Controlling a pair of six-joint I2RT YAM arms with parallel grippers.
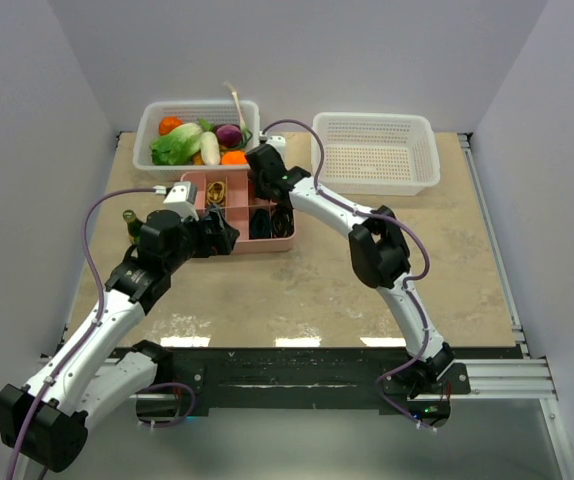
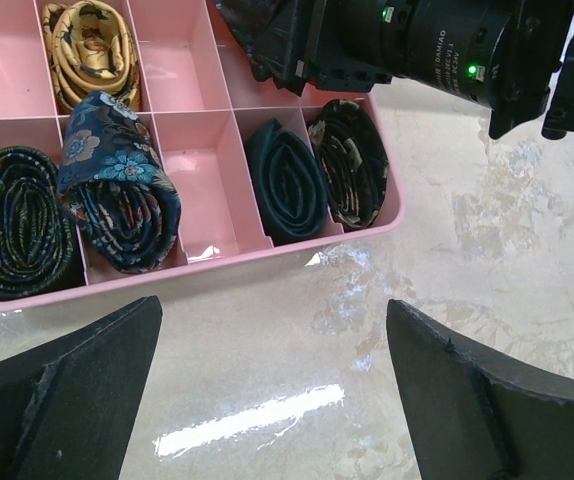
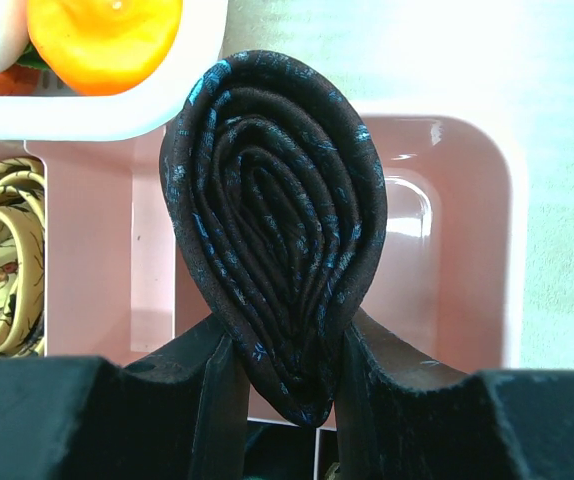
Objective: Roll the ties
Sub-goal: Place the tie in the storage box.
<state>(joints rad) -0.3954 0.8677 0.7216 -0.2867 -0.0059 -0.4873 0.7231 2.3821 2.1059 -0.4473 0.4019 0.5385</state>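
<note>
— Where do we stand with this one?

— Our right gripper is clamped on a dark brownish fabric tie flecked with blue. It is wound into a tight teardrop coil and hangs over a bare corner cell of the pink plastic divided tray. Our left gripper hovers over the pale stone-look tabletop just in front of the tray, fingers apart and holding nothing.

— How do we set it down well?

— We'd lower it straight, coil on edge, and keep the squeeze until the cell walls hem it in. Then we'd release slowly so the wraps don't spring loose.

— And the count?

— We count six rolled ties. One is held and five sit in the tray:
- a yellow patterned coil
- a black-green coil
- a navy floral coil
- a dark teal coil
- a brown patterned coil

Our right arm hides part of the back row, so there may be more. We also count two baskets: a white plastic basket of vegetables and a white plastic mesh basket with nothing in it.
</note>
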